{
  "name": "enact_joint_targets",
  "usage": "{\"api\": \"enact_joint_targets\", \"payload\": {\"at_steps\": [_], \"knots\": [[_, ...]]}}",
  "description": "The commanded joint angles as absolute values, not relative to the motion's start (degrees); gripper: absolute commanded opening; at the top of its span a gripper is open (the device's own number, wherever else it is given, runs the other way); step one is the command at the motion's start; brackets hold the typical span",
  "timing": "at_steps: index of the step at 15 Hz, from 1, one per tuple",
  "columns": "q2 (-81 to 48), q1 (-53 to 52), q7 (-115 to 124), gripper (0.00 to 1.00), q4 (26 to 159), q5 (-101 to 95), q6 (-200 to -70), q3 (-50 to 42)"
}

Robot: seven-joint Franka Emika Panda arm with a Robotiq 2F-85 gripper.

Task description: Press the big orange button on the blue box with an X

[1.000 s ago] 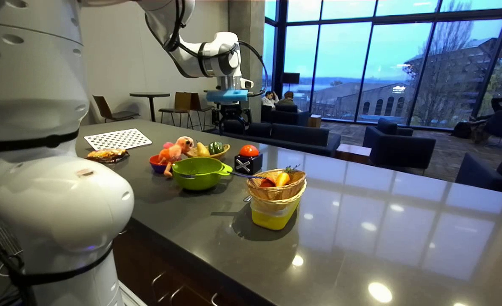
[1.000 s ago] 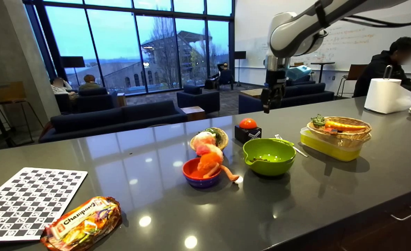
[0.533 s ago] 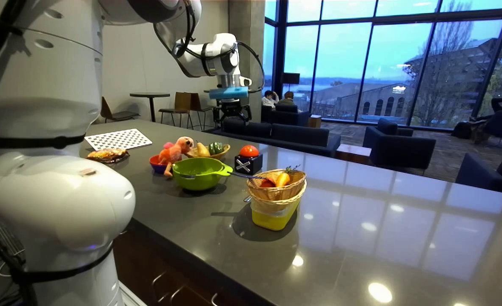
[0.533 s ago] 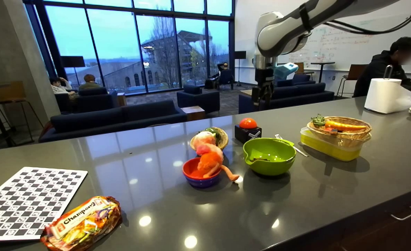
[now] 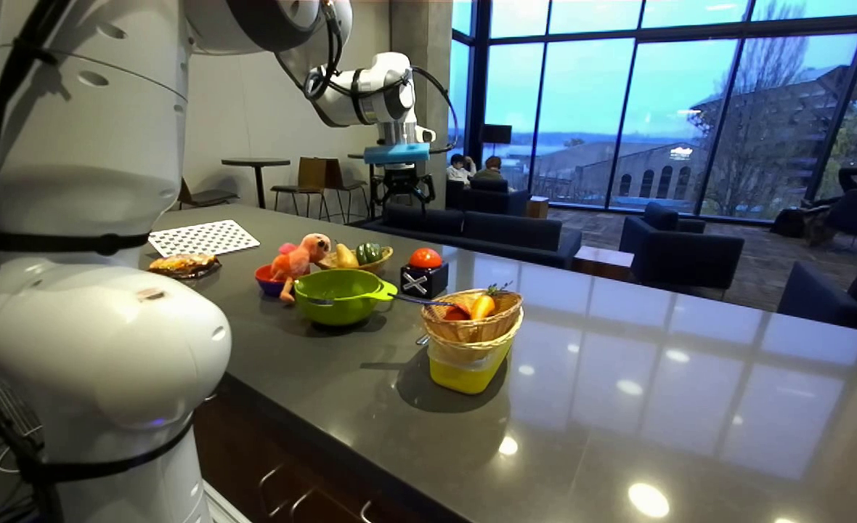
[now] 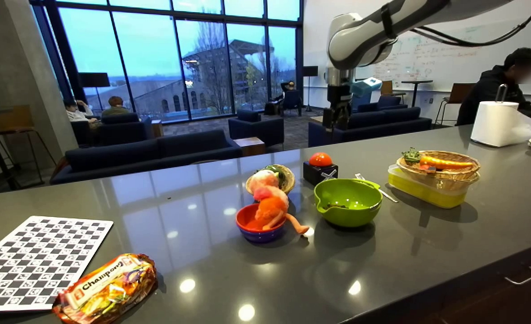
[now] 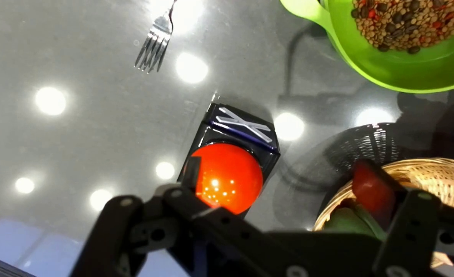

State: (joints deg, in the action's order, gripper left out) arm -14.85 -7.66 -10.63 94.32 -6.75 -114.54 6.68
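A dark, black-and-blue box [image 7: 246,127] with a silver X on its side stands on the counter. A big orange-red dome button [image 7: 231,177] tops it. The box [image 5: 428,281] and button [image 5: 425,258] show in both exterior views, where the box [image 6: 315,173] stands behind the green bowl and the button [image 6: 320,159] is visible. My gripper [image 7: 286,181] is open and empty, its fingers wide apart. One finger overlaps the button's edge in the wrist view. In both exterior views the gripper [image 5: 403,196] hangs well above the counter, higher than the button, not touching it [image 6: 336,122].
A green bowl [image 6: 348,202] with grains stands close to the box. A fork [image 7: 156,42] lies nearby. A wicker basket on a yellow container [image 6: 427,186], a small basket with toy vegetables [image 5: 381,260], a plush toy in a red-purple bowl [image 6: 261,234] and a noodle packet [image 6: 108,288] are around.
My gripper has moved a little up and sideways toward the button box, mostly in the first half second. The objects on the counter have not moved.
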Motion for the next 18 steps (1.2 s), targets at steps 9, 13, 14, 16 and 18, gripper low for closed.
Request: {"api": "enact_joint_targets", "payload": {"at_steps": [9,13,14,16,18], "knots": [[-16.61,-7.59,-10.82,1.00,93.55,-7.28,-124.74,6.80],[-18.85,-7.02,-10.40,1.00,92.62,-7.13,-126.75,6.03],[-19.73,-6.73,-10.36,1.00,92.16,-7.10,-127.25,5.71],[-21.71,-5.99,-10.90,1.00,90.85,-6.59,-127.87,5.23],[-23.29,-5.14,-11.86,1.00,89.72,-5.40,-128.01,5.31]]}}
